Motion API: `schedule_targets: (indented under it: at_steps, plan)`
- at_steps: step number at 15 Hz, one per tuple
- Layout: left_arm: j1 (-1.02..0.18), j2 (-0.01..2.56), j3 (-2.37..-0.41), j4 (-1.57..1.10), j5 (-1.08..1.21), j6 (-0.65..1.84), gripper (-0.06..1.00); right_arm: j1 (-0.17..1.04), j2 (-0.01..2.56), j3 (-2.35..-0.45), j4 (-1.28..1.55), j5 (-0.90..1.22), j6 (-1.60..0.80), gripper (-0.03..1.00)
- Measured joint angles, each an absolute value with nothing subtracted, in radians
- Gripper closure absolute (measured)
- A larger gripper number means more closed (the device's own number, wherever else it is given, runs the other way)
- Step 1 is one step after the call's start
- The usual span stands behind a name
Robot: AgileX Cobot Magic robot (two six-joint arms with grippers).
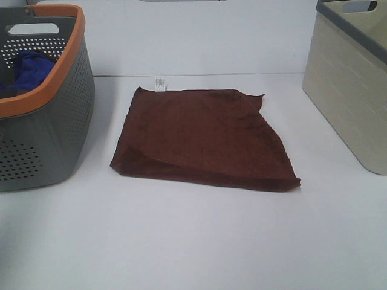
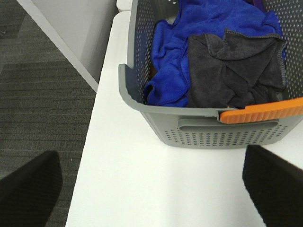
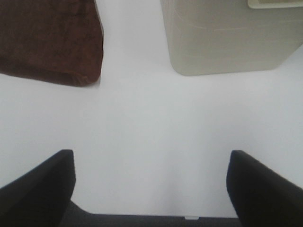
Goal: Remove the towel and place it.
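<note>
The dark reddish-brown towel (image 1: pixel 202 137) lies flat on the white table (image 1: pixel 193 241), a small white tag (image 1: pixel 160 84) at its far edge and a front-left corner folded over. One corner of it shows in the right wrist view (image 3: pixel 49 40). My left gripper (image 2: pixel 151 189) is open and empty above the table's left edge, in front of the grey basket (image 2: pixel 208 132). My right gripper (image 3: pixel 149 189) is open and empty above the table's near edge, apart from the towel. Neither gripper shows in the exterior high view.
The grey basket with an orange rim (image 1: pixel 36 96) stands at the left, holding a bright blue cloth (image 2: pixel 189 42) and a dark grey cloth (image 2: pixel 236 71). A beige bin (image 1: pixel 351 84) stands at the right, also in the right wrist view (image 3: pixel 227 38). Carpeted floor (image 2: pixel 38 109) lies beyond the table's left edge.
</note>
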State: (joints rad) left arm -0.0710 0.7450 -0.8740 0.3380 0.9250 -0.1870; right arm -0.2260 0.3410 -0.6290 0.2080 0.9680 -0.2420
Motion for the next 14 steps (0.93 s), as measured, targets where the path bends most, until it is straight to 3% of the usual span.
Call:
schedule_targets:
  at_steps: [7, 11, 14]
  plan:
    - [-0.071, 0.238, -0.585, 0.218, 0.871, -0.055, -0.05, -0.226, 0.077, -0.58, 0.214, 1.042, -0.254, 0.21]
    - [-0.071, 0.052, -0.528, 0.041, 0.9, 0.095, -0.05, -0.226, -0.004, -0.549, 0.221, 1.086, -0.255, 0.21]
    - [-0.071, 0.048, -0.528, 0.0, 0.926, 0.144, -0.05, -0.226, -0.004, -0.517, 0.221, 1.084, -0.256, 0.21]
